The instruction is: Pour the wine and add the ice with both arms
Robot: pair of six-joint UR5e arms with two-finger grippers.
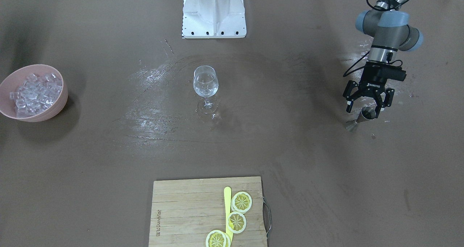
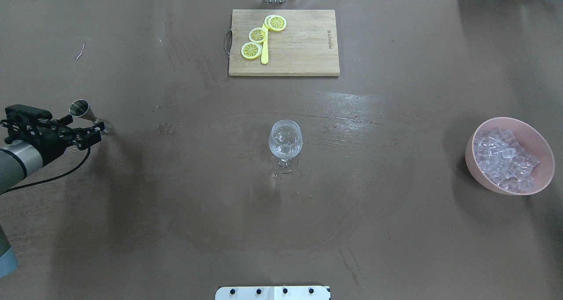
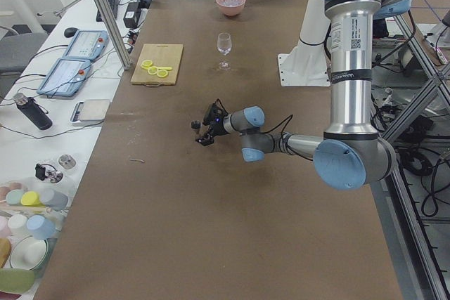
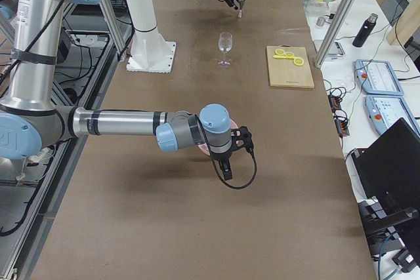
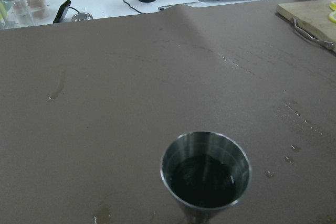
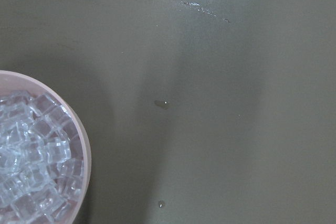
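Robotics lab, plainly. Two silver-grey arms on a white pedestal bolted to a long brown-covered table, framed by aluminium posts. Alongside, a white bench with teach pendants, a small scale and a black flask.

Clear ice cubes in pink bowl
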